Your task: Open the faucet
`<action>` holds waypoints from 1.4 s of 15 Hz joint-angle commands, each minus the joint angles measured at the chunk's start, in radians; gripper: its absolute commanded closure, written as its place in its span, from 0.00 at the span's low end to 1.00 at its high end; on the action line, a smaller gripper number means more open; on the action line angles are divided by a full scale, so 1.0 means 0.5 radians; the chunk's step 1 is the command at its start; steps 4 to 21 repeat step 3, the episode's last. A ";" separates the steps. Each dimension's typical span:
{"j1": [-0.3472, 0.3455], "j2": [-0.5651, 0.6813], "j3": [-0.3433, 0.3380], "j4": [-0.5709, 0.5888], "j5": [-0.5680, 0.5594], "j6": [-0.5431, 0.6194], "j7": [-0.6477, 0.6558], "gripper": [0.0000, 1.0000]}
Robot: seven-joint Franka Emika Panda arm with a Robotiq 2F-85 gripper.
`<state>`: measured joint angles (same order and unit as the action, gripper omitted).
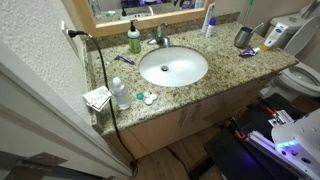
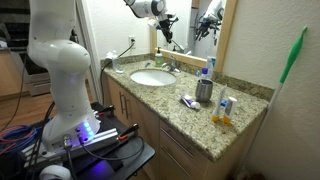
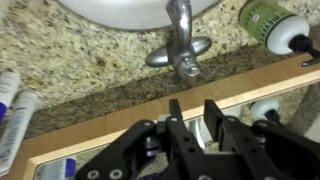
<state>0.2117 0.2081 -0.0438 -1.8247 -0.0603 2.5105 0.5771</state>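
From the wrist view, a close look down on the small silvery-grey metal faucet (image 3: 180, 45): spout reaching over the rim of the white oval basin (image 3: 120, 8), base on the speckled granite table (image 3: 80, 55). Lower in that frame, the black two-fingered hand (image 3: 195, 120), released, fingers (image 3: 176, 118) spread with nothing between them, clear of the faucet. Behind it, a light wooden strip (image 3: 110, 125) along the back of the table. Beside the faucet, a green soap dispenser bottle with a black pump (image 3: 268, 20). At the frame's left edge, white and blue tubes (image 3: 12, 110), too cropped to identify.

In an exterior view from above, nothing of the hand, but the whole layout instead. Faucet (image 1: 160, 38) at the middle of the basin's (image 1: 173, 68) back rim, dispenser (image 1: 134, 40) just beside it. A shiny metal cup (image 1: 243, 37) well apart, toward the far end of the table (image 1: 225, 65). A small clear bottle (image 1: 120, 93) near the front corner.

In an exterior view from the side, the one thing not readable elsewhere: height. Hand (image 2: 168, 28) in the air above the faucet (image 2: 172, 66), apart from it, on the white robot arm (image 2: 60, 60) rising from the foreground. Too small there to judge the fingers.
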 commanded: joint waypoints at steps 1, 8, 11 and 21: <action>-0.044 -0.360 0.084 -0.241 -0.048 -0.486 -0.110 0.39; -0.072 -0.238 0.105 -0.096 -0.059 -0.379 -0.020 0.50; -0.072 -0.238 0.105 -0.096 -0.059 -0.379 -0.020 0.50; -0.072 -0.238 0.105 -0.096 -0.059 -0.379 -0.020 0.50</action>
